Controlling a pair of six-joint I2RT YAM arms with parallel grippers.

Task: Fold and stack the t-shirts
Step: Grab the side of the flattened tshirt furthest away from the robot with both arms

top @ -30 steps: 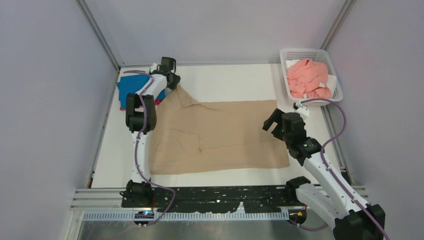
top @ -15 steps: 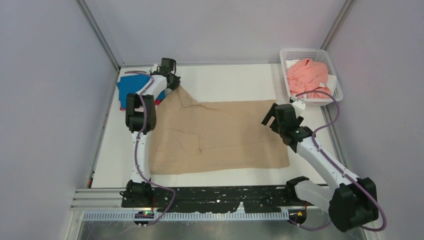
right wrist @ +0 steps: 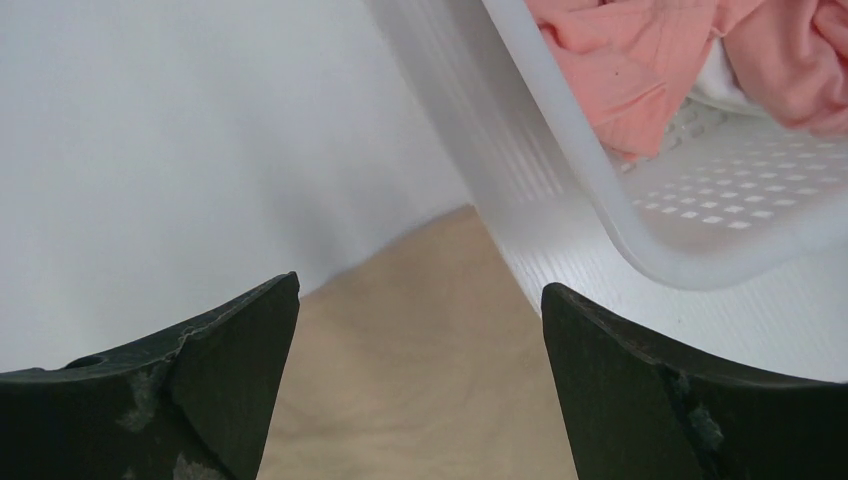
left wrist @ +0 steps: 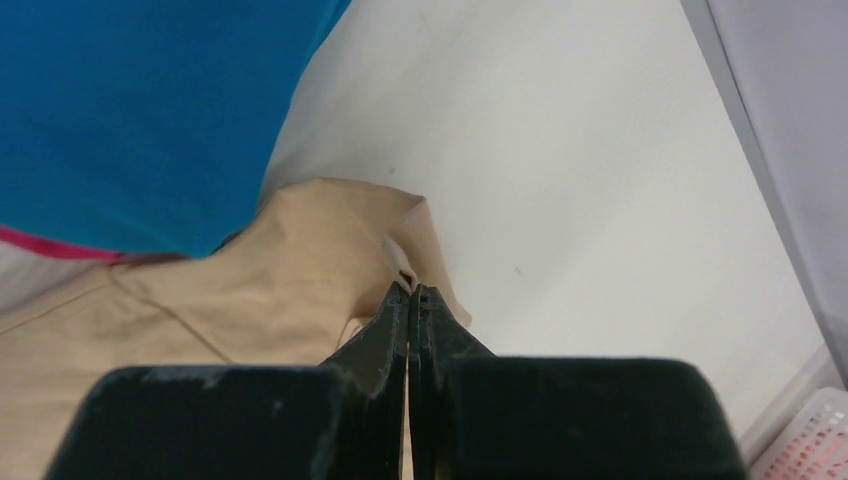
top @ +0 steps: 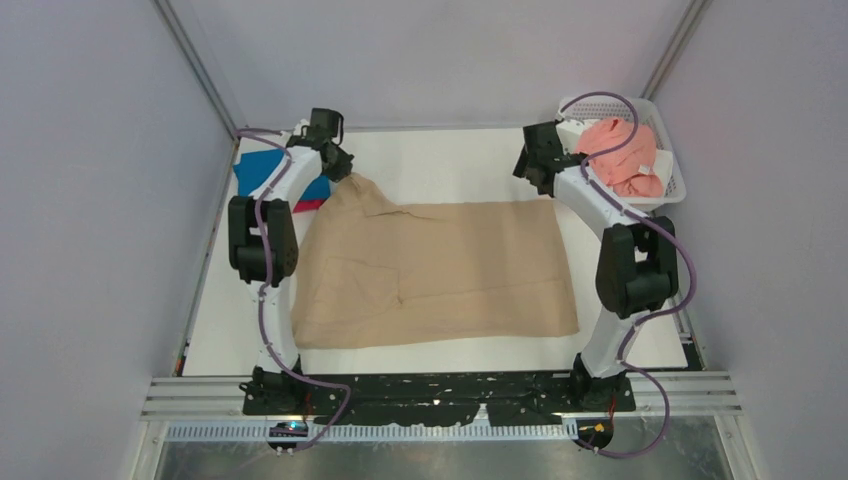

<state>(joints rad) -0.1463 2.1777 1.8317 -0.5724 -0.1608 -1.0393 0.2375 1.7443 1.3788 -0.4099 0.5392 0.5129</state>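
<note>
While the left hand [left wrist: 410, 292] is pinched shut on the far-left corner of the tan t-shirt [top: 440, 265], which lies spread flat across the middle of the bench [top: 450, 160], the right hand [right wrist: 420, 292] hangs wide apart and empty above the shirt's far-right corner, just beside the white basket [top: 672, 185] holding the salmon t-shirt [top: 625, 150]. Risk: the right hand comes down off the cloth edge or clips the basket wall and closes on nothing, so a one-sided lift drags the shirt askew; the left pinch looks thin and could slip.
</note>
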